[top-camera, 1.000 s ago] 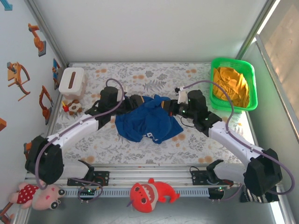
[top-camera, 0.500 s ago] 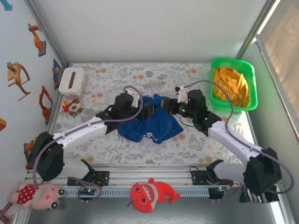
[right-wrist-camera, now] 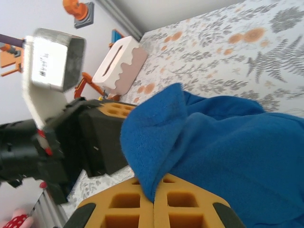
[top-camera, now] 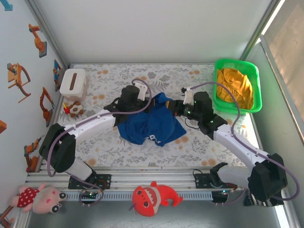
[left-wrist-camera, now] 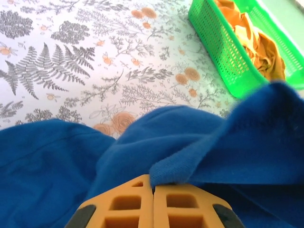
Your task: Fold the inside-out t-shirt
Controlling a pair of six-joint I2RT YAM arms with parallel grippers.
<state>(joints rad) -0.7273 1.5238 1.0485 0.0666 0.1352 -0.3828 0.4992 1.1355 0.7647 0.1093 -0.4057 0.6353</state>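
Just now left gripper (left-wrist-camera: pixel 153 186) slid in and clamped onto a fold of the crumpled royal-blue cloth t-shirt (top-camera: pixel 151 124); right gripper (right-wrist-camera: pixel 153 189) stays pinched on the edge beside it. Shirt bunched between and below both grippers on floral desk (top-camera: pixel 161 78). Likely ready to lift, spread.
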